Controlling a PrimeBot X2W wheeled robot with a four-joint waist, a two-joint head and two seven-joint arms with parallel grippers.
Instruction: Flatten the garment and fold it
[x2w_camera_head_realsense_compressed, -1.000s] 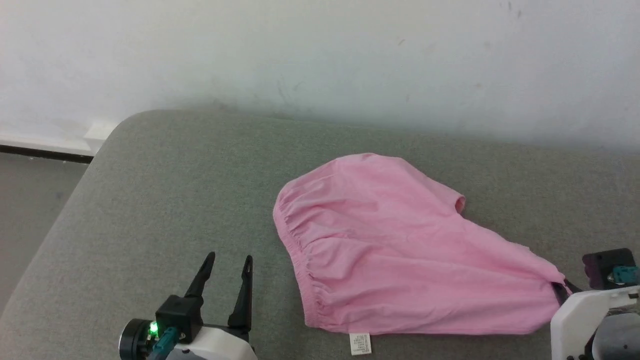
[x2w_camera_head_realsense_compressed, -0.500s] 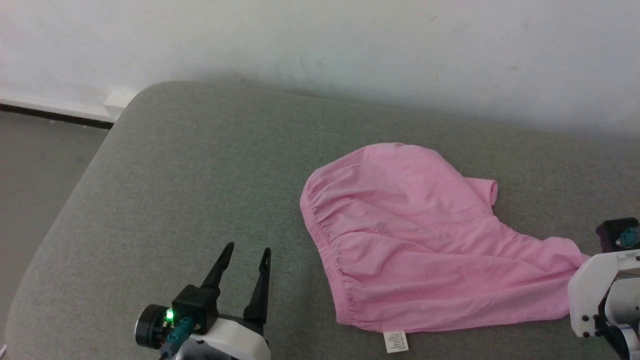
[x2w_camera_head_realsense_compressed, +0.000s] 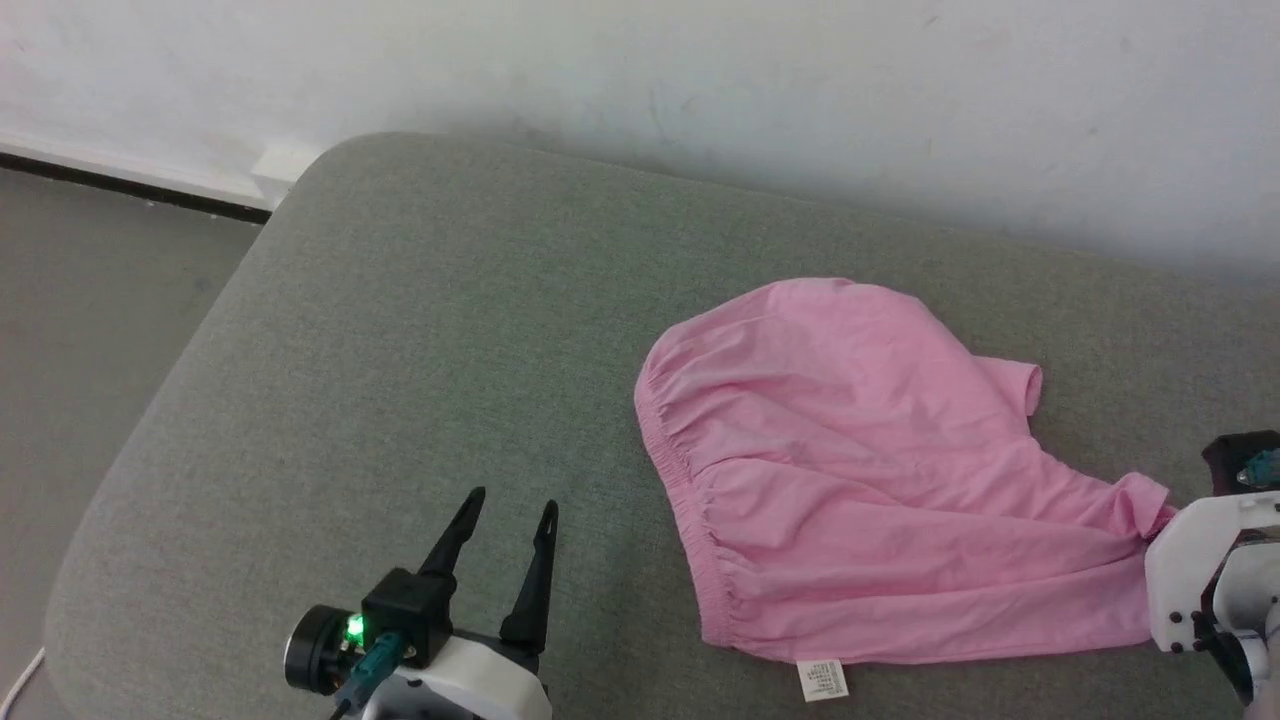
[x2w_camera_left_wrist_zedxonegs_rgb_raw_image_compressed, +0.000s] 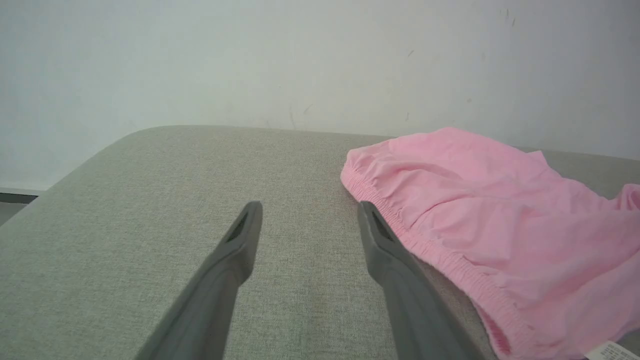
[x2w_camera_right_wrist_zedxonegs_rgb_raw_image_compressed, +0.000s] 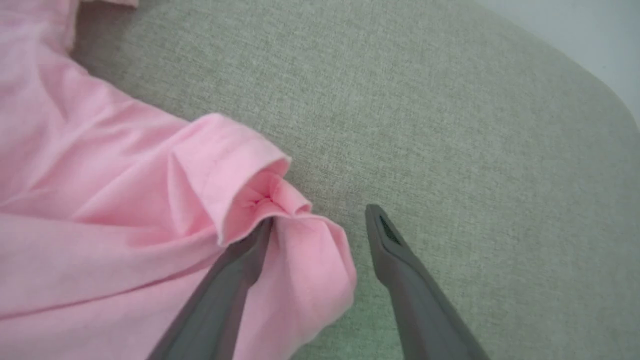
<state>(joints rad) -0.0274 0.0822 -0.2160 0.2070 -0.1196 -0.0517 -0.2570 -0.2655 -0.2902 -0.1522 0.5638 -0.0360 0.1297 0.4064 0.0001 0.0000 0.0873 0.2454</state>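
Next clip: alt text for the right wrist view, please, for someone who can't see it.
The right pincer stands open over a bunched hem of the pink shorts, one dark finger against the cloth, the other over bare grey cushion. The shorts spread away to the view's left.

Head camera, station: high and behind both arms, facing forward and down across the grey cushion to the wall.
Head camera, range: distant; takes in the whole garment, the cushion's rounded left corner and a strip of floor.
Left wrist camera, station: low over the cushion, sighting along the left gripper, nearly level, toward the wall.
Left wrist camera, range: middling; garment at its right side.
Right wrist camera, station: above the cushion, sighting steeply down along the right gripper.
Right wrist camera, range: close; cushion weave is plain to see.
Shared, head and left wrist: waistband, white label, wall, bare cushion.
Shared, head and right wrist: the garment's bunched right end.
Shared, both wrists: the garment, taken from opposite ends.
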